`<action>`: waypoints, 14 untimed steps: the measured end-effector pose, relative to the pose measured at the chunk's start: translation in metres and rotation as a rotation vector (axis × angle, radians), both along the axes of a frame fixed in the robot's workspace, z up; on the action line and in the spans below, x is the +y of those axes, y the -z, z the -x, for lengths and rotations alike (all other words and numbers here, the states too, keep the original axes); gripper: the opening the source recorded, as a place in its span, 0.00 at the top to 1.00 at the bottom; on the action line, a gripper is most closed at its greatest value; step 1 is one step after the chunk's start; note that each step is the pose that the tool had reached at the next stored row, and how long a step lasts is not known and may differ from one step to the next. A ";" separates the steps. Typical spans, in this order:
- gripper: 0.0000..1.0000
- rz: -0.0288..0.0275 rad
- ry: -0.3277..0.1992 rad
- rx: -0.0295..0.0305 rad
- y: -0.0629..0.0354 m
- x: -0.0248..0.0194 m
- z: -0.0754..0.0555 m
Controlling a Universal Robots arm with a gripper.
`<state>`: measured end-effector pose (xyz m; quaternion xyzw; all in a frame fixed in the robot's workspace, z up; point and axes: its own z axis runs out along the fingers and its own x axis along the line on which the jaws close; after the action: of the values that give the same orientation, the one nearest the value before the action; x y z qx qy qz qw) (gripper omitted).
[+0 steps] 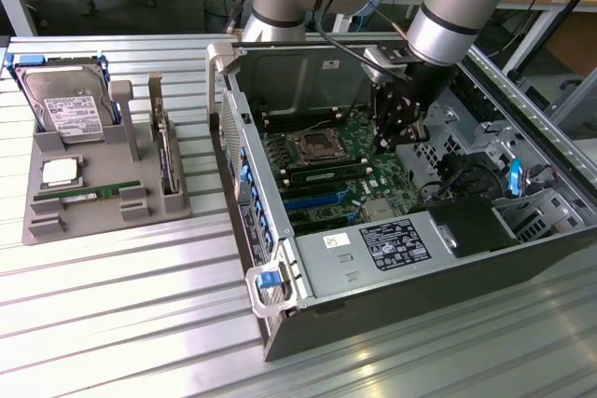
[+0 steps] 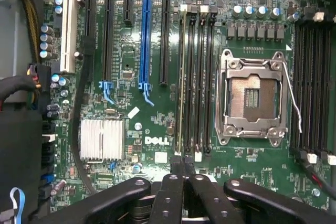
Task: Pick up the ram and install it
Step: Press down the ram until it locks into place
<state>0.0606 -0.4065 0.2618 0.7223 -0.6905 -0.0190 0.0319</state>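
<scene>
Inside the open computer case (image 1: 250, 216), the gripper (image 2: 178, 162) is seen with its fingers pressed together and nothing pinched between them, poised over the motherboard (image 2: 131, 72).

A tilted or half-seated stick is judged the main risk here. Pressure applied at one end alone could leave the far end raised, its latch unclosed, or the board flexed. A slip sideways by the closed tips could land on the neighbouring empty slots or the bare CPU socket (image 2: 252, 95), whose exposed contacts would be easily damaged.

The ram (image 2: 181, 77) appears to stand on edge in a memory slot, its near end directly under the fingertips and its length running away from them. Whether the tips actually touch it cannot be told.

In the exterior view the ram (image 1: 326, 172) lies at about eight o'clock from the gripper (image 1: 396, 137), with the socket (image 1: 312, 144) at about eleven o'clock from the stick.

Farther off, at nine o'clock from the case, toward the exterior view's left, another green stick (image 1: 89, 196) rests in a grey tray (image 1: 47, 230), with a hard drive (image 1: 61, 104) propped behind at twelve o'clock.
</scene>
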 end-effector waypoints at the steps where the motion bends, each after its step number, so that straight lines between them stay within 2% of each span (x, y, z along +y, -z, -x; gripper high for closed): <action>1: 0.89 -0.0005 -0.002 0.0000 0.0016 0.0000 0.003; 3: 0.89 -0.0008 -0.006 -0.0001 0.0052 0.0000 0.008; 14: 0.89 -0.0004 -0.017 0.0001 0.0315 -0.0003 0.008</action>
<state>0.0522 -0.4068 0.2303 0.7282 -0.6844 -0.0189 0.0319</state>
